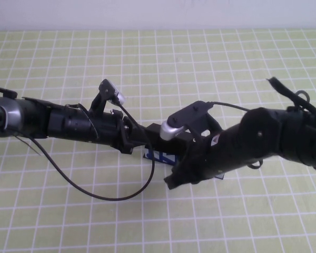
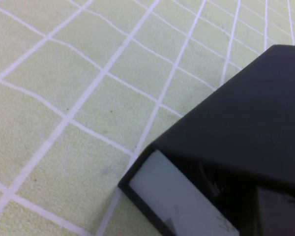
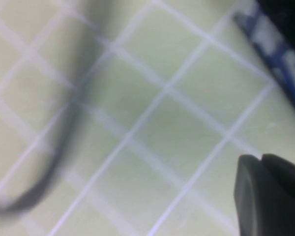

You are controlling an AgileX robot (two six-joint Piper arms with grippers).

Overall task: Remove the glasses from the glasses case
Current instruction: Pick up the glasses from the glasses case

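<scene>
Black arms meet over the middle of a pale green tablecloth (image 1: 68, 221) ruled in white squares, nearly covering the glasses case (image 1: 159, 156) lying there. From above only the case's dark upper edge and a patch of its white side strip with blue print show between the two arms. The left gripper (image 1: 138, 138) reaches in from the robot's left and sits at the case's left end; whether its fingers are apart or together cannot be told. Its wrist camera looks along the matte black lid (image 2: 246, 118), with a white end panel showing at the near corner. The right gripper (image 1: 174, 180) comes in from the robot's right and hangs low at the front of the case, beside the printed strip; its fingers cannot be judged either, with one dark fingertip (image 3: 270, 196) showing over the cloth. A thin black cable (image 1: 100, 195) loops onto the cloth under the left arm. The glasses are out of sight.
</scene>
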